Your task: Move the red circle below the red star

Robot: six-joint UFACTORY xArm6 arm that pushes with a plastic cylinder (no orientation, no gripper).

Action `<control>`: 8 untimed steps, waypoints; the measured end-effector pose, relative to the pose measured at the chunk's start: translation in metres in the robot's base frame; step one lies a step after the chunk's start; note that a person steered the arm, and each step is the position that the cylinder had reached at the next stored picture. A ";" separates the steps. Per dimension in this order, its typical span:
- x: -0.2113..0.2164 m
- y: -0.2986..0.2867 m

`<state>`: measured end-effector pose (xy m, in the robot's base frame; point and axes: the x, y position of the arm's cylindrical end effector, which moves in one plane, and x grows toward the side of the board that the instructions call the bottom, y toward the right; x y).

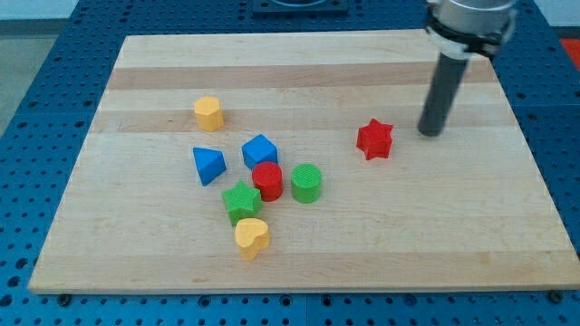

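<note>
The red circle (267,181) stands in a cluster left of the board's middle, touching the blue cube (259,150) above it and the green star (242,201) at its lower left. The red star (374,139) lies alone to the view's right of the middle. My tip (430,132) rests on the board just to the right of the red star, a short gap apart, and far to the right of the red circle.
A green cylinder (307,183) stands right of the red circle. A blue triangle (208,165) lies left of the cluster, a yellow heart (252,236) below it, and a yellow hexagon (208,112) at the upper left. The wooden board (299,63) ends in blue table all round.
</note>
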<state>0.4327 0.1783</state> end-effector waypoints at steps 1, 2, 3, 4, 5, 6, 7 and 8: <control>0.043 -0.091; 0.025 -0.135; 0.050 -0.028; 0.025 -0.007; -0.011 -0.016; -0.010 -0.100; 0.003 -0.131; 0.098 -0.068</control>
<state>0.5302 0.1101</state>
